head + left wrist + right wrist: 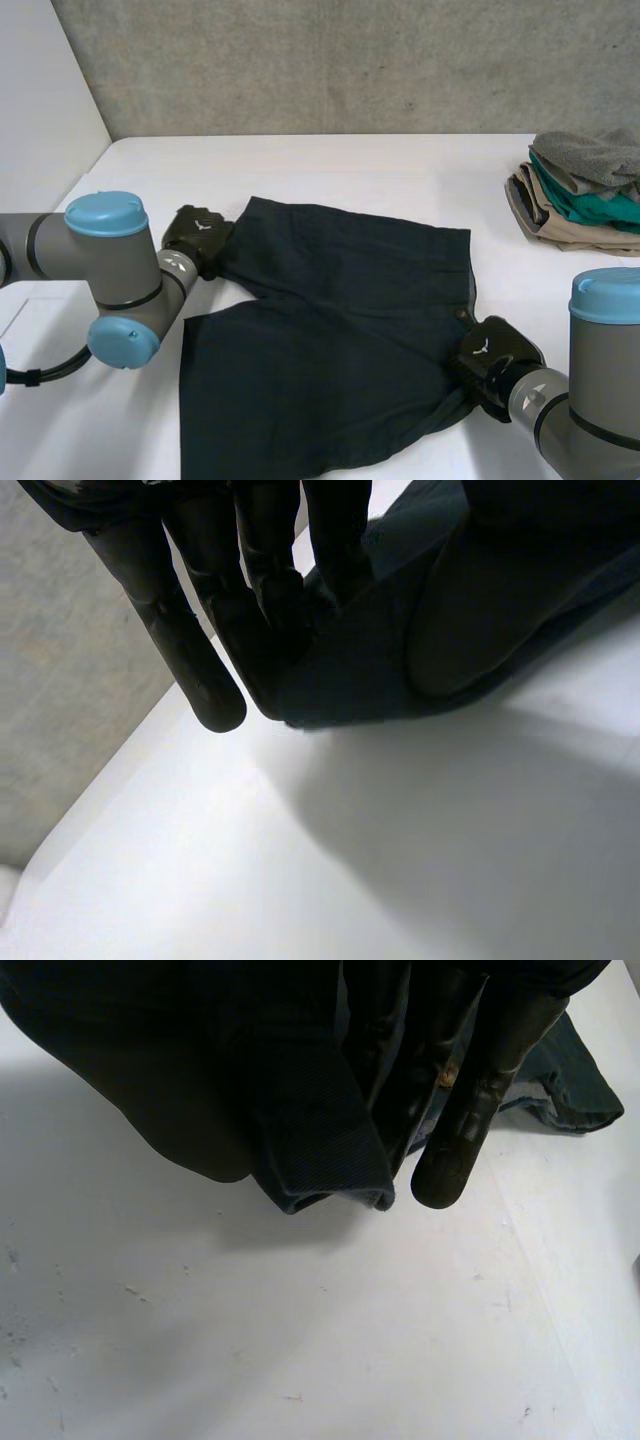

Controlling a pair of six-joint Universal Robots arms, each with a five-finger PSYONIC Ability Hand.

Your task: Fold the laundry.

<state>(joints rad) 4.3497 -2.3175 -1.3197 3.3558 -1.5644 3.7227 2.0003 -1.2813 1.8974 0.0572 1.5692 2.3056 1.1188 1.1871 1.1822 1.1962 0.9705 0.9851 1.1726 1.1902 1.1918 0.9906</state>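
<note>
The head camera sits high, behind and between the arms, looking down and forward over the whole surface [330, 160] to the far wall [350, 60]. The left wrist camera rides close behind the left hand [195, 235], looking along its fingers [200, 670] at the far left corner of the shorts [330, 330]. The right wrist camera sits closer still, looking along the right hand [495, 360] at their near right edge. All three share shorts and surface.
</note>
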